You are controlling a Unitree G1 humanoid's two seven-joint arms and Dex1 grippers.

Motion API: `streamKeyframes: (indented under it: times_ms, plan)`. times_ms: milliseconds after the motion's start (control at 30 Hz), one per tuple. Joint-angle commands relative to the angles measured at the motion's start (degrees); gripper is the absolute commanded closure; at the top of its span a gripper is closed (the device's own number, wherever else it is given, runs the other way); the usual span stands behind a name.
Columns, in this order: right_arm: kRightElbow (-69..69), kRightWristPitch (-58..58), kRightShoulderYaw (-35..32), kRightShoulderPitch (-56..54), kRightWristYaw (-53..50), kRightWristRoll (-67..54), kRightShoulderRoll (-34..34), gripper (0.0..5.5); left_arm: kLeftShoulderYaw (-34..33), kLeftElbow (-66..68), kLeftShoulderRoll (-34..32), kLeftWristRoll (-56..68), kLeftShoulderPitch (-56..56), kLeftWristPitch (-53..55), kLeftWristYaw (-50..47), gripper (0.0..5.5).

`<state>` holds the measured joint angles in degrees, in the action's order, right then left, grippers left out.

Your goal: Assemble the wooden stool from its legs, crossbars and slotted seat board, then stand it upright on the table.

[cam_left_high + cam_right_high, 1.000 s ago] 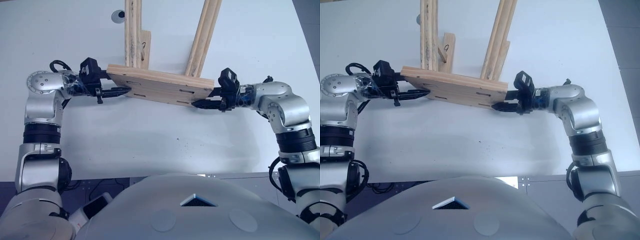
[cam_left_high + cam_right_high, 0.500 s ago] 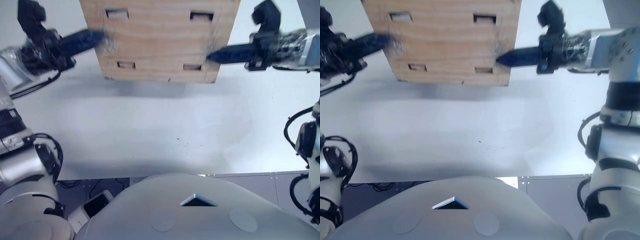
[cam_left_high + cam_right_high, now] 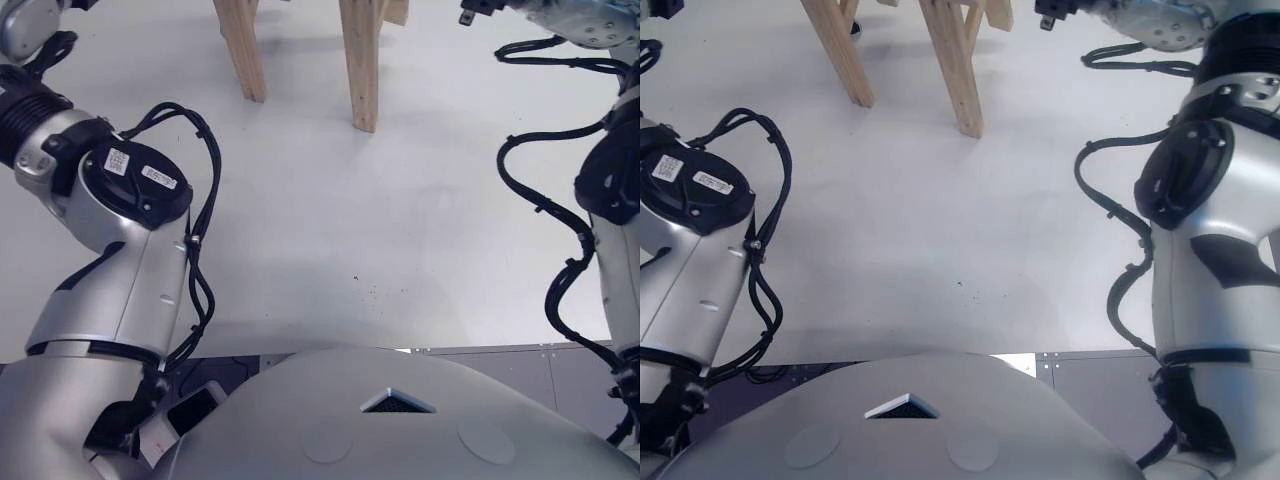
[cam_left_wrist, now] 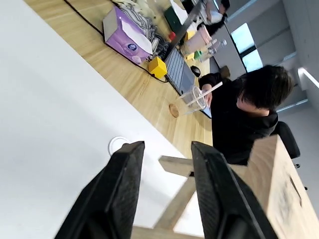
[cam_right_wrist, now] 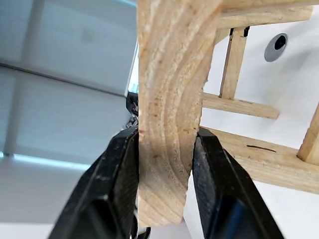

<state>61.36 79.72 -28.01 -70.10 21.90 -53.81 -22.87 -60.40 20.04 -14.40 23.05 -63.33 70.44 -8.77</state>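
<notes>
Right claw (image 5: 164, 144) pinching the seat board (image 5: 167, 74) edge, left claw (image 4: 167, 149) spread near it, stool legs (image 3: 360, 60) on white surface (image 3: 350, 220), purple tissue box (image 4: 127, 37) beyond.

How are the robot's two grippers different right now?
The right gripper squeezes the seat board between its fingers; the left gripper holds nothing, and the board sits beside it. The left gripper's fingers stand apart with white table showing between them; the right gripper's gap is filled with wood. Both have two dark fingers.
</notes>
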Motion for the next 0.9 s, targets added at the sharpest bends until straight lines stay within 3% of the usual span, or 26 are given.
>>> streamKeyframes:
  times_ms: [33,167,267,367,467,600,700,900]
  plan:
    - [4.06,-4.11,-5.18,0.28,-5.80,0.78,-0.33,3.25,-0.69,1.47,0.78,2.88,0.72,-6.44,-1.98,3.18]
    - [-0.04,-5.17,-7.82,4.53,-5.30,0.66,-0.44,2.57,0.50,-1.18,1.44,6.58,7.19,-13.50,1.34,2.58]
    - [-22.19,-12.28,-9.57,13.85,-1.37,-2.30,3.33,2.52,12.80,-11.61,3.72,3.21,20.99,-21.10,9.43,2.19]
    - [-51.23,-21.38,-3.52,30.84,0.66,-0.04,9.67,2.52,22.91,-16.17,7.36,-2.51,34.74,-26.48,10.83,2.14]
    - [-62.85,-45.03,17.34,46.53,-3.98,24.88,10.40,3.06,23.66,-15.72,10.23,-5.15,43.04,-34.06,10.03,2.10]
    - [-66.58,-58.82,27.74,59.80,-16.97,38.26,21.33,3.72,34.25,-20.59,13.09,-11.69,56.71,-50.77,15.25,2.71]
    - [-68.28,-64.24,31.02,64.63,-20.70,42.03,25.73,4.27,38.31,-22.62,13.77,-10.96,58.81,-55.04,17.98,3.16]
    - [-59.99,-70.41,27.00,59.59,-23.88,43.26,26.85,5.18,42.27,-17.58,6.67,-11.76,54.55,-60.16,22.99,3.97]
